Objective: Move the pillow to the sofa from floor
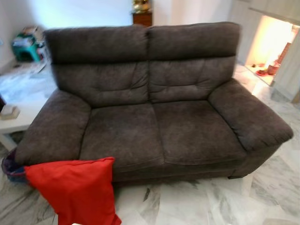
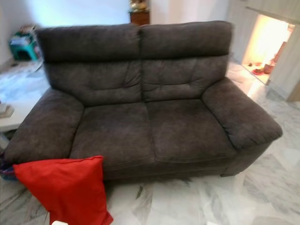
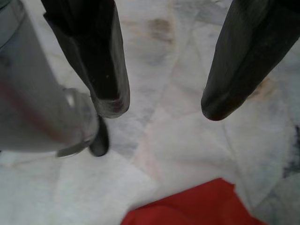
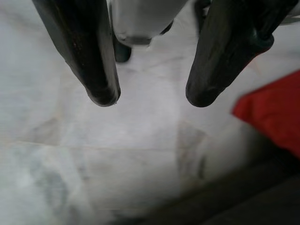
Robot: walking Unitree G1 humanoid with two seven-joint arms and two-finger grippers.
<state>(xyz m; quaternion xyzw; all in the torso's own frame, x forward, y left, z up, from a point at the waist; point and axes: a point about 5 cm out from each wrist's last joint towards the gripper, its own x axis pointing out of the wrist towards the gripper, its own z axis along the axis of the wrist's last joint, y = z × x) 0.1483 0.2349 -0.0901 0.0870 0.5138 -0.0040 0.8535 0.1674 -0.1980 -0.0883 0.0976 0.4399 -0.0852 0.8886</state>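
The red pillow [image 1: 75, 190] leans on the marble floor [image 1: 206, 201] against the near left front of the grey sofa [image 1: 154, 131], looking soft and light, best pinched at an upper corner, while the left end effector [image 3: 161, 105] and right end effector [image 4: 150, 101] hang spread apart, empty.

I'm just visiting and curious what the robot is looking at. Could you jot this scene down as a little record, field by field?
pillow: red pillow on the floor, propped against the sofa's front near one armrest
sofa: dark grey two-seater sofa, both seat cushions bare
floor: white marble floor
left gripper: left gripper open, over the floor, pillow corner close by
right gripper: right gripper open, over the floor, holding nothing
side table: white table beside the sofa
task state: pillow not yet picked up
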